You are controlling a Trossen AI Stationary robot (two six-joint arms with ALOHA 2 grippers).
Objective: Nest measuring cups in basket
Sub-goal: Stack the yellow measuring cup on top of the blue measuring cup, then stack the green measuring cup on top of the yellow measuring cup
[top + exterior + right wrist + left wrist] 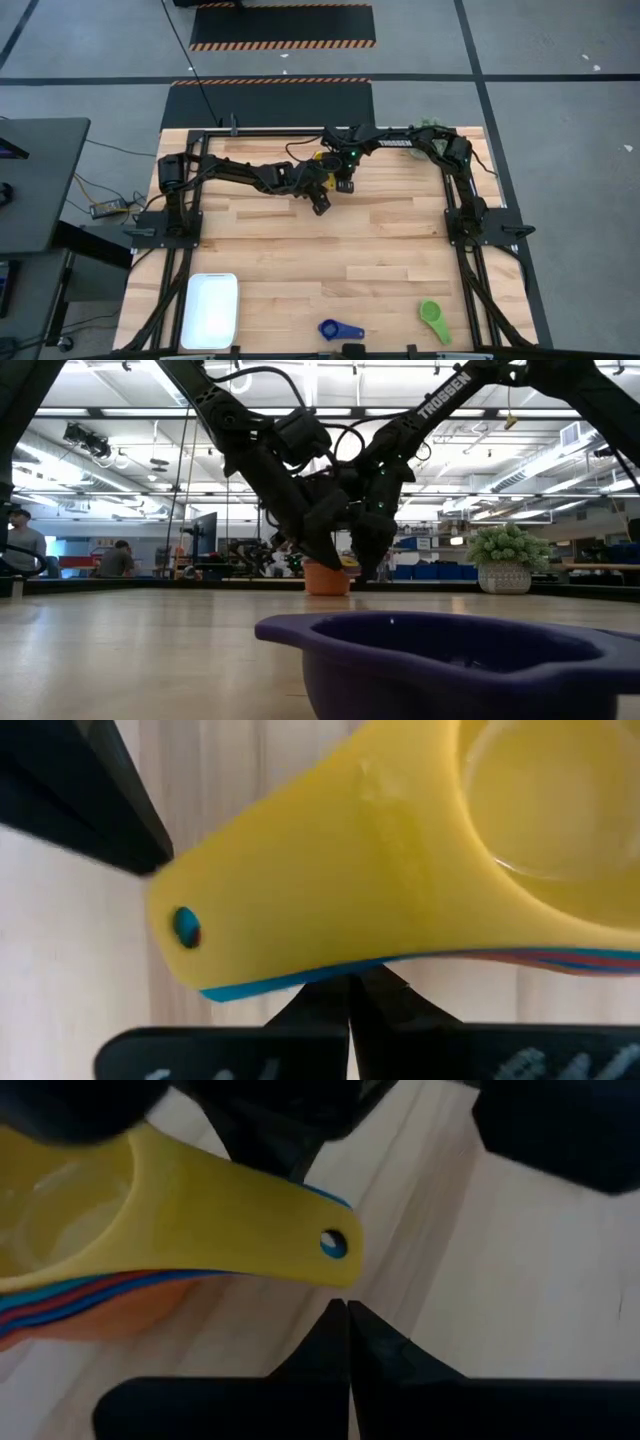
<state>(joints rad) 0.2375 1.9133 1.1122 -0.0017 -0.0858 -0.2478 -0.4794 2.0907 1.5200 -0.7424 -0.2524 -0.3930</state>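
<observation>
Centrally, toward the far edge of the table (300, 270), a nested stack of measuring cups (110, 1250) sits with a yellow cup on top and blue, red and orange layers showing beneath it. Both grippers hang right at this stack: the left gripper (320, 205) on its near-left side, the right gripper (345, 185) just beside it on the right. Each wrist view shows its own fingers pressed together into a closed tip, the left one just short of the yellow handle, the right one hidden under the handle's edge; neither holds anything, and whether either touches the stack I cannot tell. Two more cups lie singly near the front edge, well apart from the arms: one blue cup (336, 328) and one green cup (433, 320). One white basket (210, 310) rests at the front left corner. One small potted plant (507, 560) stands at the far right.
</observation>
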